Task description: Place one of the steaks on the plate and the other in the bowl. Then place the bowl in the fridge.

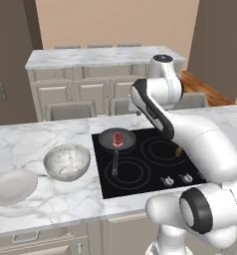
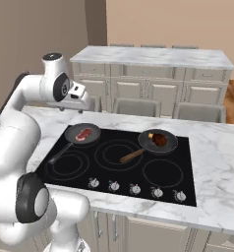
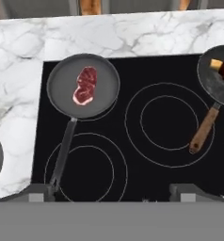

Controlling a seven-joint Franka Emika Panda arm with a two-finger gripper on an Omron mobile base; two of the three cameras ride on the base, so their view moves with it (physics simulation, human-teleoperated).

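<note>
Above the worktop's back-left burner, the wide-open, empty claw risked nudging the pan while reaching its steak.

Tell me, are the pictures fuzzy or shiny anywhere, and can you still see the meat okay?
Left base view: soft, even light, slightly blurry; the steak in the grey pan is a small reddish blob. Right base view: no glare on the black cooktop; the second steak looks dark in its wooden-handled pan. Hand view: sharpest, showing the steak's marbling; faint shadows.
</note>
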